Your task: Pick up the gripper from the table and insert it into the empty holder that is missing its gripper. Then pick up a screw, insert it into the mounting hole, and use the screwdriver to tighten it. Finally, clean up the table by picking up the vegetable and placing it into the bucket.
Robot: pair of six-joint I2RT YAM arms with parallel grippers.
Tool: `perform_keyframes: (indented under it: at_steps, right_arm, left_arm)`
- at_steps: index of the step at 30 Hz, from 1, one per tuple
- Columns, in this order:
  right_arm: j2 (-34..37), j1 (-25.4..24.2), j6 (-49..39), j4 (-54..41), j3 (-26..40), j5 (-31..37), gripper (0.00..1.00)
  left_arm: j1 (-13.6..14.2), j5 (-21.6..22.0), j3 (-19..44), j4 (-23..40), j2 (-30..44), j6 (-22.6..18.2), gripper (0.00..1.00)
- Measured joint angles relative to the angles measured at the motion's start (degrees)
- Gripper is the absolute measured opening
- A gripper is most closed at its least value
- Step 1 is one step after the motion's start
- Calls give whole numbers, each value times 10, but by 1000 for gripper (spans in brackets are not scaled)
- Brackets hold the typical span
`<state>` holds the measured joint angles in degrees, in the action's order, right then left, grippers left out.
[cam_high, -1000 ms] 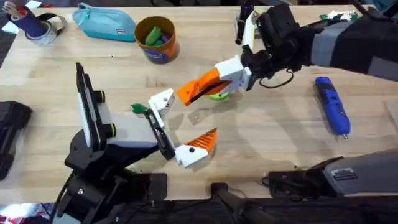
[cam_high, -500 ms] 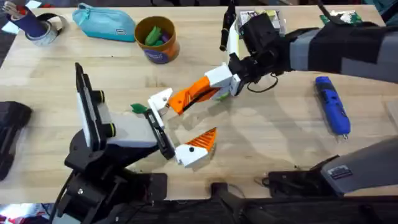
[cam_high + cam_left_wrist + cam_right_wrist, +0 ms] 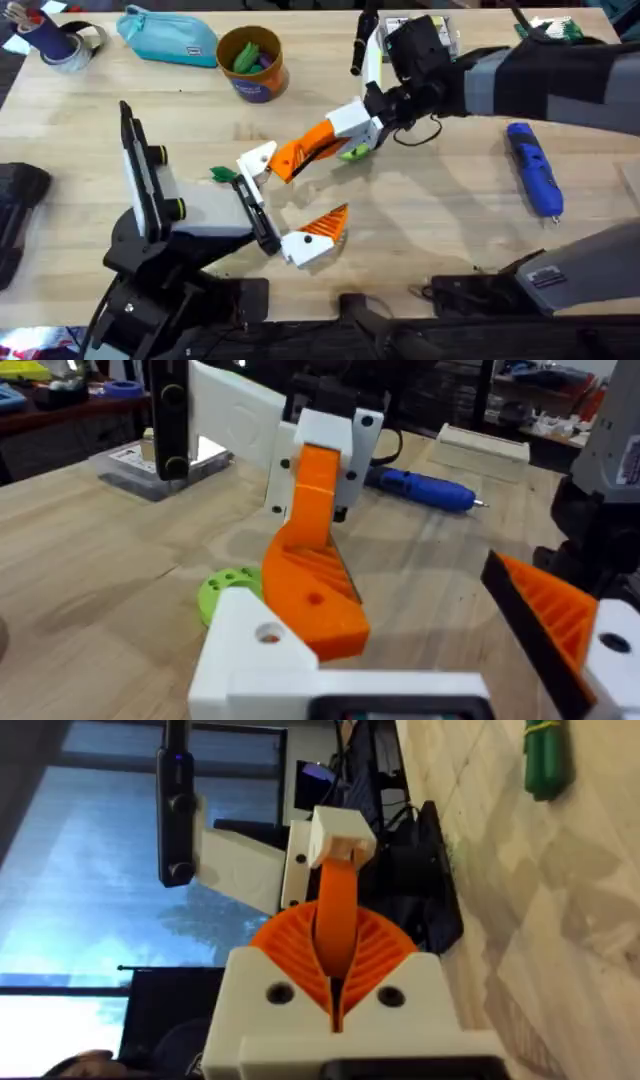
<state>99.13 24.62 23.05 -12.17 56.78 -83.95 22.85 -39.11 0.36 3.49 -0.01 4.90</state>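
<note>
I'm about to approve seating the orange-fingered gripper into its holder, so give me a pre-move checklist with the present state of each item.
1. The right gripper grips the gripper by its orange body: ok.
2. Orange tip at the holder: ok, overhead shows them meeting.
3. Tip seated in the holder: cannot tell.
4. Round green piece on the table under the carried part: not ok, it may get bumped.
5. Screwdriver lies apart on the table, ready: ok.
6. Bucket upright: ok.

The right arm reaches across the middle, its claw apparently clamped shut, while the left arm stays low.
</note>
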Motion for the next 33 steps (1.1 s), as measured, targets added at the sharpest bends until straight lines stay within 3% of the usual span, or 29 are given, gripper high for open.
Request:
perform_keyframes:
  at_steps: [4,13,21,26,33]
  right_arm:
    - [8,3,55,75,-2,3,8]
    - [40,6,155,149,-2,-5,8]
    - [43,8,205,183,-2,-2,8]
    - [44,16,239,251,-3,10,8]
    - [44,27,263,268,-3,42,8]
  left_arm:
    - [-3,10,0,0,0,-1,992]
    - [-6,17,0,0,0,5,992]
    - [-6,21,0,0,0,10,992]
    - [-9,41,0,0,0,7,992]
    - [-13,65,0,1,0,13,992]
